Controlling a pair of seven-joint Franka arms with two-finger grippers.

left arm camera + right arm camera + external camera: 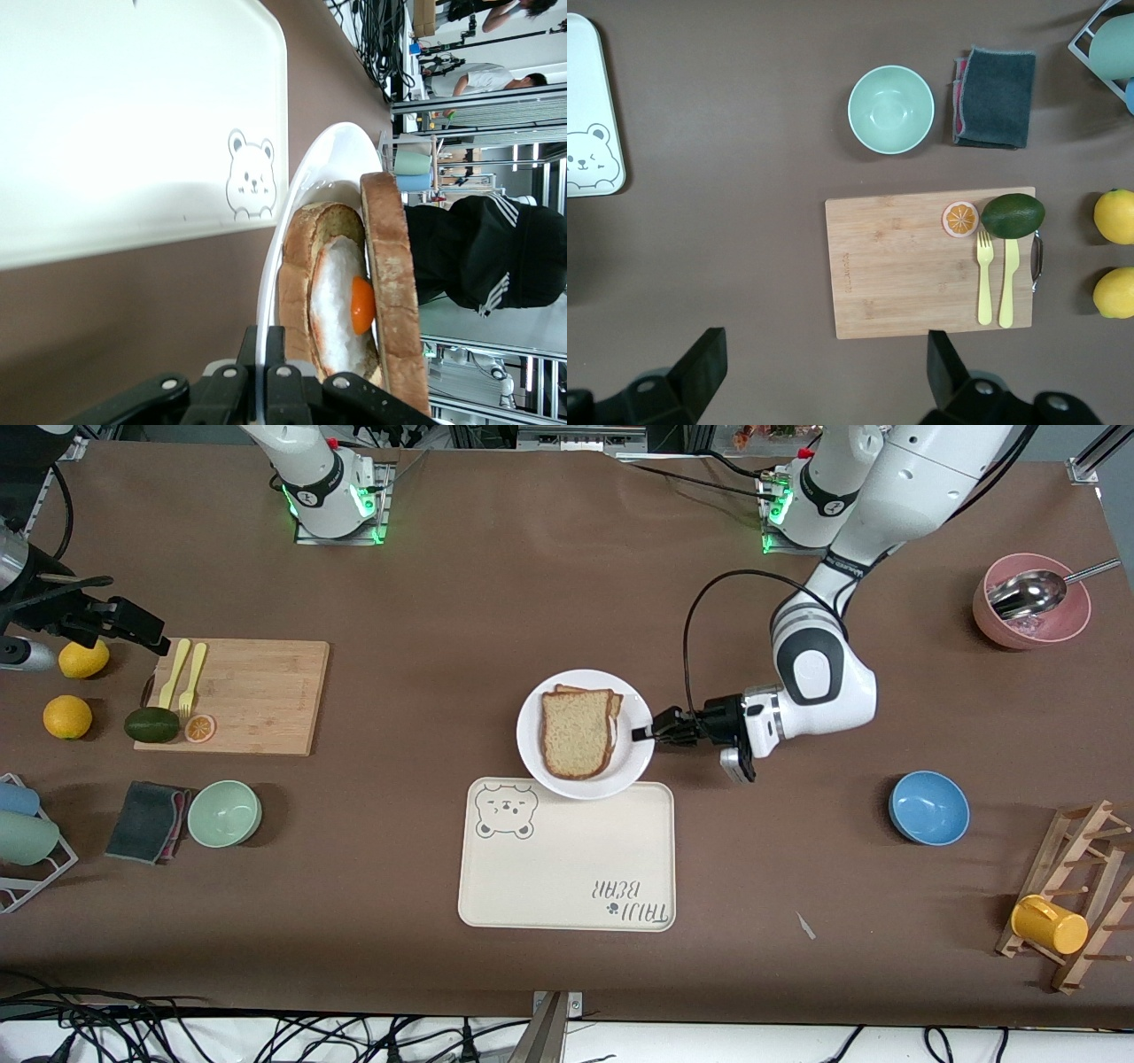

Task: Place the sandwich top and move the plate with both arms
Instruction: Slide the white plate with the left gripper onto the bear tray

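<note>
The white plate (631, 766) is held up above mid-table, and its rim nearest the front camera overlaps the edge of the cream tray. On it lies the sandwich top (576, 732), a plain brown slice over an egg-bearing slice (614, 704). The left wrist view shows the sandwich top (390, 283) edge-on above the fried egg (341, 292). My left gripper (640, 733) is shut on the plate rim (301, 190) at the side toward the left arm's end, the thin rim pinched between its fingers (273, 341). My right gripper (142, 631) hangs open over the table beside the cutting board (824, 350), holding nothing.
The cream bear tray (567, 859) lies just nearer the front camera than the plate. The cutting board (252, 695) carries a fork, a knife, an avocado and an orange slice, with lemons beside it. Also here are a green bowl (224, 813), grey cloth (146, 821), blue bowl (928, 808), pink bowl (1032, 602) and mug rack (1076, 903).
</note>
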